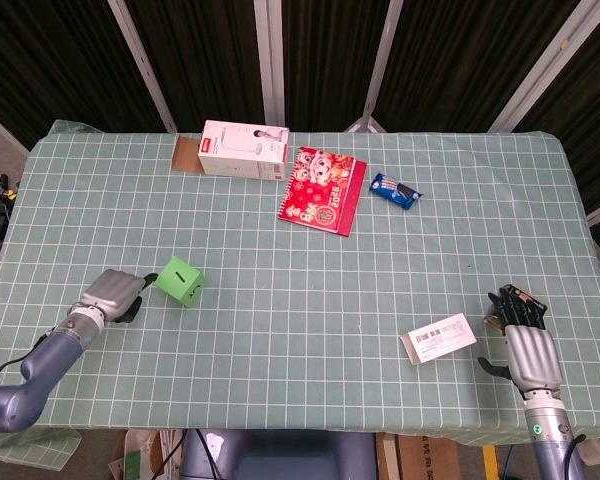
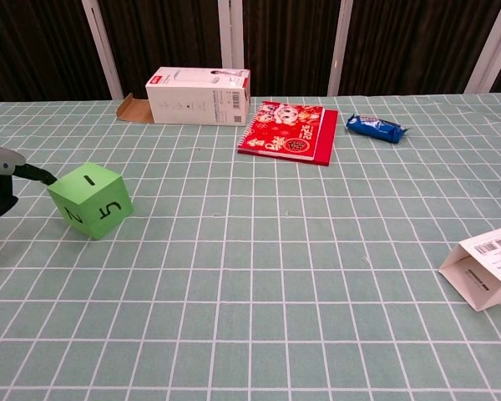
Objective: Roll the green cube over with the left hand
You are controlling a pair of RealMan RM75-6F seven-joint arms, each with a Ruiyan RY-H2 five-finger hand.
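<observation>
Left hand (image 1: 113,293) low on the table — fingertips touching the tilted green cube (image 1: 181,281), gripping nothing.

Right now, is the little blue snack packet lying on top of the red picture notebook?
No, the blue snack packet lies on the green checked tablecloth, apart from the red picture notebook.
</observation>
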